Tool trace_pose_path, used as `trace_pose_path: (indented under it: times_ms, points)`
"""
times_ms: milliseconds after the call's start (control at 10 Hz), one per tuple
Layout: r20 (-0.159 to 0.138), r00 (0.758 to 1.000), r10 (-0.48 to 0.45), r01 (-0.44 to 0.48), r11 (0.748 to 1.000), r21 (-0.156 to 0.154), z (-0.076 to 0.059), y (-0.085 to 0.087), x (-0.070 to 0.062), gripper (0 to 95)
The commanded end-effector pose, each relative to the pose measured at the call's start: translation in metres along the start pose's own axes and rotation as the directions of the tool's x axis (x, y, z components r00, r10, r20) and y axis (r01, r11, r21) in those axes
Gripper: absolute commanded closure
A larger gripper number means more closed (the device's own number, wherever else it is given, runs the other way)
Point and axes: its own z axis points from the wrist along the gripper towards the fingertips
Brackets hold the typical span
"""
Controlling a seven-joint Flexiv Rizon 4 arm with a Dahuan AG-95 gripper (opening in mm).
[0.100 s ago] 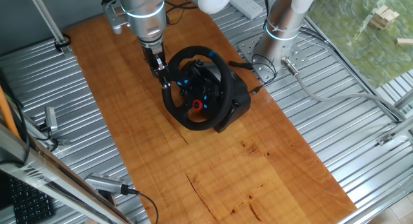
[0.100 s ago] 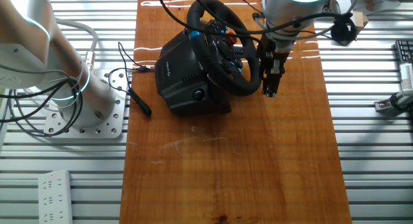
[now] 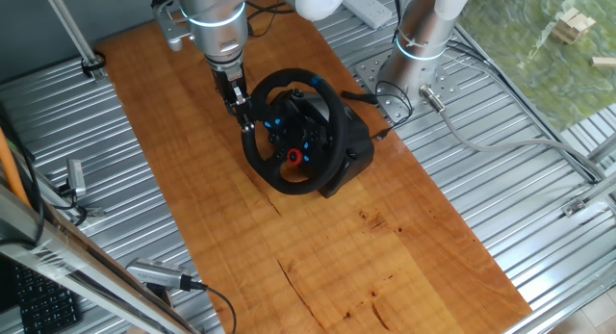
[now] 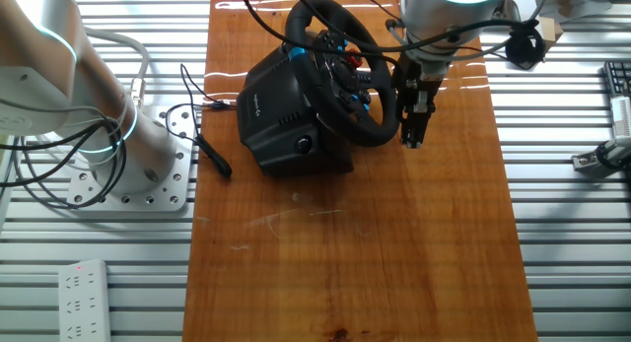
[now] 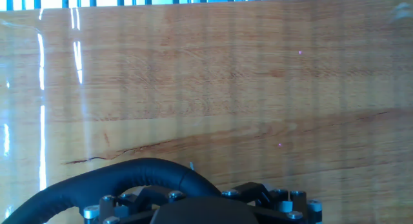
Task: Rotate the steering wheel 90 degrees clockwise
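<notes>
Nothing has shifted since the earlier frame: the gripper [image 3: 243, 108] sits against the steering wheel [image 3: 294, 132] rim. Whether its jaws clamp the rim cannot be told. Hand view cuts off most of the wheel.

In the hand view the wheel [image 5: 129, 175] is cut off at the bottom edge, and the claw [image 3: 241, 108] fingertips' spacing cannot be told.

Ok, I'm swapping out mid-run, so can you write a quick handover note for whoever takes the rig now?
Gripper: at the steering wheel's rim, on the side away from the base; whether it is clamped cannot be told.
Wheel: sits on its black base on the wooden tabletop, red button low on the hub.
Done: arm brought to the rim.
Left: check the grip, closing it if need be, then turn the wheel 90 degrees clockwise.
</notes>
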Motion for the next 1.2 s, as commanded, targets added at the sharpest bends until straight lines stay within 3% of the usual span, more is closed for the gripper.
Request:
trace_pose_path:
  times_ms: [100, 1200]
  points:
    - [0.006, 0.986, -0.166, 0.166, 0.986, 0.008, 0.0000, 0.0000, 0.0001, 95.0]
    - [0.005, 0.987, -0.159, 0.159, 0.987, 0.012, -0.0003, 0.0001, 0.0001, 95.0]
